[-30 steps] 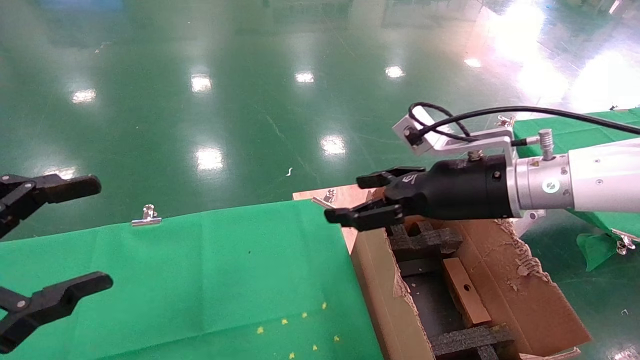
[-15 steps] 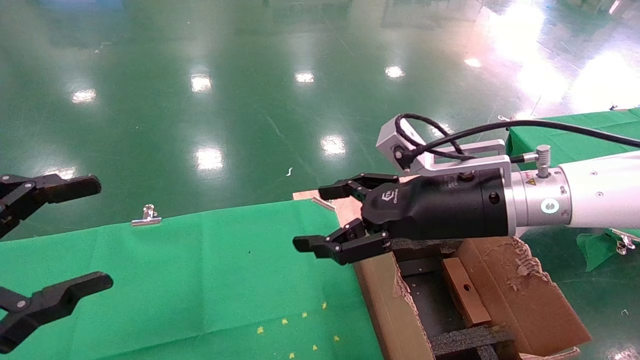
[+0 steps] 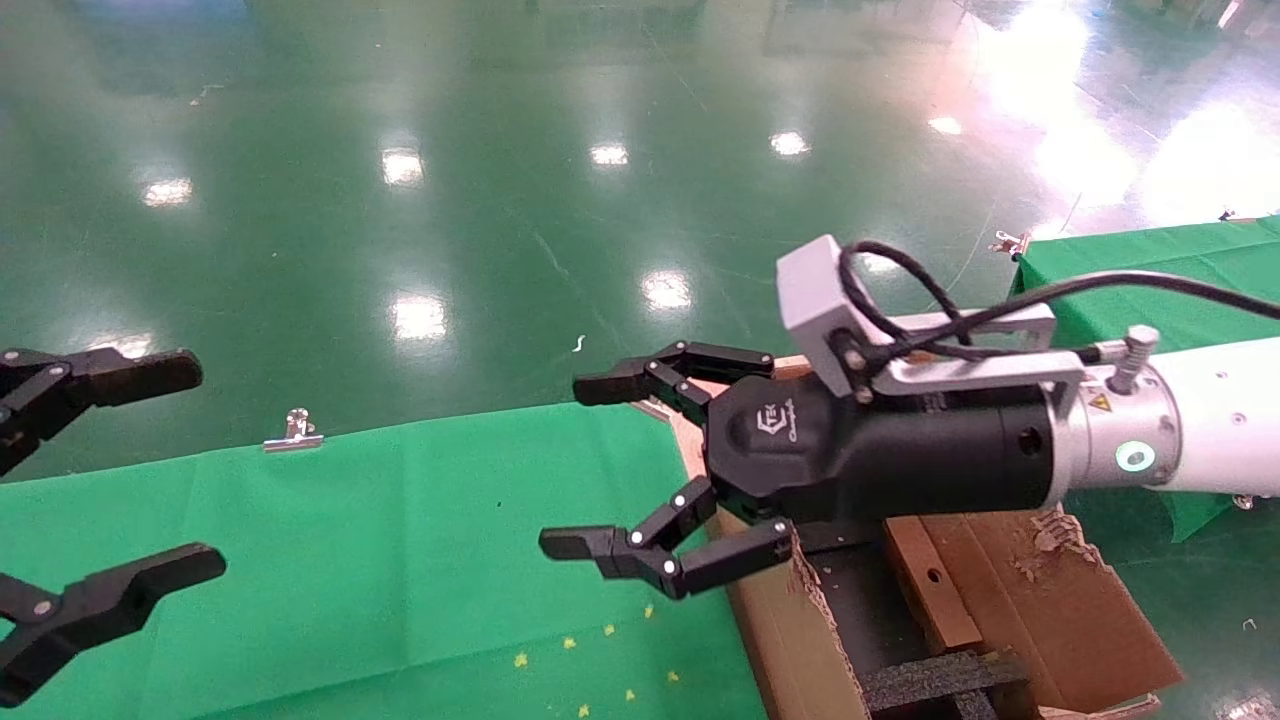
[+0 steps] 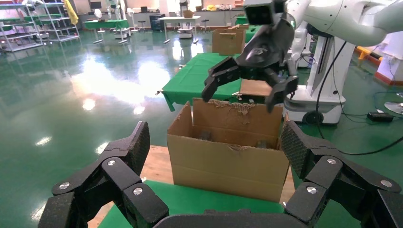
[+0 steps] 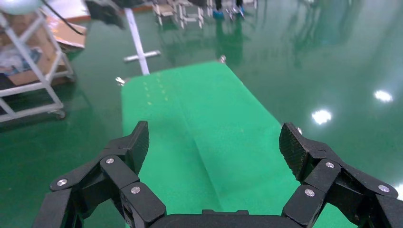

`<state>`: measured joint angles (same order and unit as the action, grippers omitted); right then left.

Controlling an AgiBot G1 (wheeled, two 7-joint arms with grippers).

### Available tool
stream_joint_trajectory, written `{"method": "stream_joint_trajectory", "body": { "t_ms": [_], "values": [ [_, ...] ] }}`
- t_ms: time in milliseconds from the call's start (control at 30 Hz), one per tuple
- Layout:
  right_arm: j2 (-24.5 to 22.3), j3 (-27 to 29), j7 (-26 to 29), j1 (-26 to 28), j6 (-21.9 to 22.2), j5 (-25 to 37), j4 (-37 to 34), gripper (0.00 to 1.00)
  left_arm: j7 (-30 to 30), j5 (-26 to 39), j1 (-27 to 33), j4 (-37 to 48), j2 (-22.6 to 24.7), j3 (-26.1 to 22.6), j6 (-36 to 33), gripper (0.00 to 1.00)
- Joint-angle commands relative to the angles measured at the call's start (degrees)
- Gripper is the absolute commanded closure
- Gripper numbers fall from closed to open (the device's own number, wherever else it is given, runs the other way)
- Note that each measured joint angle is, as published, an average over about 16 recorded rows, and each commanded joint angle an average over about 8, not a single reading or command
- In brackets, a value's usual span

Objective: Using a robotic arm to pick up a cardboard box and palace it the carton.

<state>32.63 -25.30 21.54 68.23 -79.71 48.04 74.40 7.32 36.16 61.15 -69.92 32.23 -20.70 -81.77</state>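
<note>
Cardboard lay at the centre of the scene: the small brown rectangular cardboard box with a round hole in its face rested inside the large brown corrugated carton, leaning between the carton's torn right flap and the black foam inserts on its floor. The carton stood at the right end of the green-clothed surface, its near wall visible from the left wrist view with ragged flaps raised behind it.

The white jointed right arm reached in from the right, level above the carton, a grey camera block and looped black cable mounted at its wrist. Its black tool hung over the cloth just left of the carton's edge, fingers spread wide and holding nothing; the right wrist view looked past those parted fingers down the length of the bare green cloth. In the left wrist view the same tool showed spread above the carton.

The left tool sat at the left edge of the head view, apart from the carton, its black fingers likewise spread and empty. A silver clip pinned the cloth's far edge above the glossy green floor
</note>
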Motion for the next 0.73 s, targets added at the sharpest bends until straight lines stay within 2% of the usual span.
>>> {"method": "stream_joint_trajectory", "body": {
  "t_ms": [33, 400, 733],
  "values": [
    [0.43, 1.67, -1.94, -1.20, -1.08, -1.11, -0.15, 0.00, 0.00, 0.00, 0.00, 0.00, 0.00, 0.00, 0.00, 0.00],
    [2.50, 9.73, -11.05, -6.99, -6.26, -6.53, -0.86, 0.00, 0.00, -0.02, -0.01, 0.01, 0.00, 0.00, 0.01, 0.00],
    [2.74, 10.46, -11.49, -7.56, -6.77, -7.17, -0.96, 0.00, 0.00, -0.03, -0.02, 0.02, -0.01, 0.00, 0.01, 0.00]
  ]
}}
